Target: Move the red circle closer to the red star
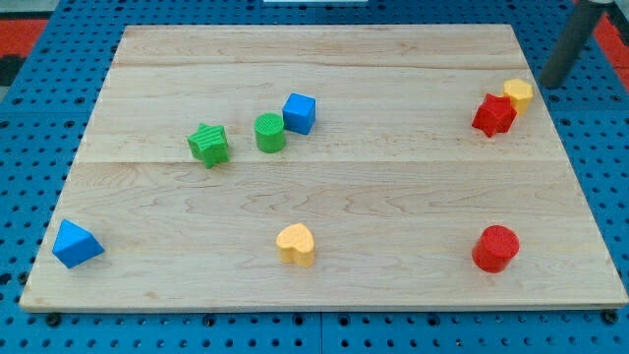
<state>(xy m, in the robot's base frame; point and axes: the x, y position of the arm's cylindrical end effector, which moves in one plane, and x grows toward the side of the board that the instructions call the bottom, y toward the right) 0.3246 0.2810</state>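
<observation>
No pincer here: only my tip [552, 85], touching nothing, just right of yellow block [519, 93] and red star [493, 115]; red circle [495, 248] well below.

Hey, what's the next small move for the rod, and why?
Probably bring my tip down the view's right side to just below the red circle. The tip sits at the top right, beside the yellow block, and the red star lies straight above the circle.

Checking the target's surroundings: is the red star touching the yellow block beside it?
Touching: the camera view shows the red star pressed against the yellow block, no board visible between them.
</observation>
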